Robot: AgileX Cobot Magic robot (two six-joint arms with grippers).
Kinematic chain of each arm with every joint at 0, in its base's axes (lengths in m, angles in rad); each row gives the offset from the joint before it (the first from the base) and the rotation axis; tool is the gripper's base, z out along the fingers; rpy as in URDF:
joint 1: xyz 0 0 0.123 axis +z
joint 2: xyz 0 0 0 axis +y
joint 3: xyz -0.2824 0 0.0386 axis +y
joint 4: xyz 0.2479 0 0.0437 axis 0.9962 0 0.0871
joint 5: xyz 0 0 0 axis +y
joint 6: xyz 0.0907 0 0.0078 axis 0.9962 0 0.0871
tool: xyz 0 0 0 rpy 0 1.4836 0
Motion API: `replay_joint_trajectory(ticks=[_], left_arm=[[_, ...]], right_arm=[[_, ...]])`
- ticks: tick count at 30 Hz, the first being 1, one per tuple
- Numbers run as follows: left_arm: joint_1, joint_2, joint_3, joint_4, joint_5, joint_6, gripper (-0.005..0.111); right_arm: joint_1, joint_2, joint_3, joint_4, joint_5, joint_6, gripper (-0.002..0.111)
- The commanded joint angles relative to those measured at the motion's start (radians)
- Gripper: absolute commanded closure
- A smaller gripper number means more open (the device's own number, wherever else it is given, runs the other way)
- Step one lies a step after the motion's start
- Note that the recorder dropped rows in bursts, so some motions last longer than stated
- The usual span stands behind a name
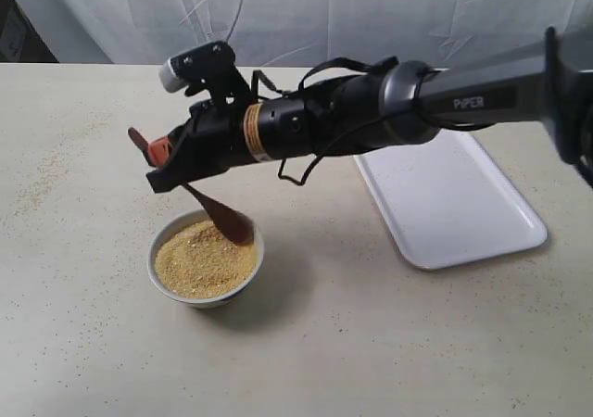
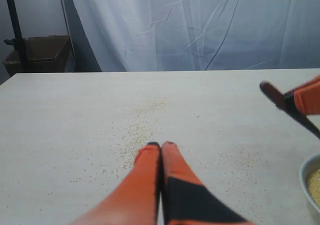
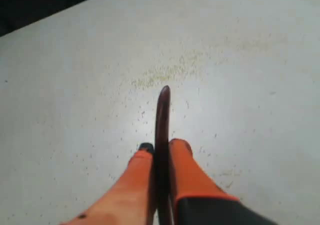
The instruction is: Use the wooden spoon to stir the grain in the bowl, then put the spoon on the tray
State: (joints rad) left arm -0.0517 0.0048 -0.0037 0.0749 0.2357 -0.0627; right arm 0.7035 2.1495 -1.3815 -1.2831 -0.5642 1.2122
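Note:
A small white bowl holds a mound of golden grain; its rim also shows in the left wrist view. The dark wooden spoon slants down with its head at the bowl's far right rim, over the grain. My right gripper reaches across from the right and is shut on the spoon handle, whose end sticks out past the fingers. In the left wrist view the right gripper and the handle tip show too. My left gripper is shut on nothing, above the table. The white tray lies right of the bowl.
Loose grains are scattered on the beige table, mostly at the far left and ahead of the left gripper. A white cloth backdrop hangs behind the table. A cardboard box stands off the table's far corner.

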Motion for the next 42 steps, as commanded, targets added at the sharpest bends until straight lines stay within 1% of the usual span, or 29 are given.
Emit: replay_joint_trajectory(ticks=[1, 3, 9, 11, 15, 18, 22, 25, 28, 33, 37, 40, 42], left_arm=[[0.001, -0.005, 0.004, -0.003, -0.005, -0.003, 0.107], [0.001, -0.005, 0.004, -0.003, -0.005, -0.003, 0.107], [0.001, -0.005, 0.004, -0.003, -0.005, -0.003, 0.107], [0.001, -0.005, 0.004, -0.003, -0.005, -0.003, 0.107], [0.001, -0.005, 0.004, -0.003, -0.005, -0.003, 0.107], [0.001, -0.005, 0.004, -0.003, -0.005, -0.003, 0.107], [0.001, -0.005, 0.004, -0.003, -0.005, -0.003, 0.107], [0.001, -0.005, 0.004, -0.003, -0.005, -0.003, 0.107], [0.001, -0.005, 0.004, -0.003, -0.005, -0.003, 0.107], [0.001, -0.005, 0.004, -0.003, -0.005, -0.003, 0.107], [0.001, -0.005, 0.004, -0.003, -0.005, -0.003, 0.107], [0.001, -0.005, 0.004, -0.003, -0.005, -0.003, 0.107], [0.001, -0.005, 0.004, -0.003, -0.005, -0.003, 0.107]], right_arm=[[0.028, 0.033, 0.001, -0.020, -0.108, 0.073, 0.109], [0.035, 0.012, 0.001, -0.020, -0.127, 0.073, 0.109], [0.035, -0.087, 0.001, 0.003, -0.047, 0.028, 0.109], [0.037, -0.099, 0.001, 0.003, -0.050, 0.028, 0.109], [0.050, -0.081, 0.001, 0.003, -0.073, 0.040, 0.109], [0.078, -0.042, 0.001, 0.010, -0.071, 0.044, 0.109], [0.102, 0.024, 0.001, 0.015, -0.003, 0.042, 0.109], [0.099, 0.027, 0.001, 0.015, 0.048, 0.042, 0.109], [0.079, -0.019, -0.003, 0.017, 0.038, 0.036, 0.109], [0.064, -0.086, -0.020, 0.017, 0.074, -0.040, 0.109], [0.064, -0.066, -0.020, 0.022, 0.130, -0.066, 0.109], [0.066, -0.013, -0.020, 0.011, 0.110, -0.041, 0.109], [0.066, 0.015, -0.020, 0.011, 0.032, 0.000, 0.109]])
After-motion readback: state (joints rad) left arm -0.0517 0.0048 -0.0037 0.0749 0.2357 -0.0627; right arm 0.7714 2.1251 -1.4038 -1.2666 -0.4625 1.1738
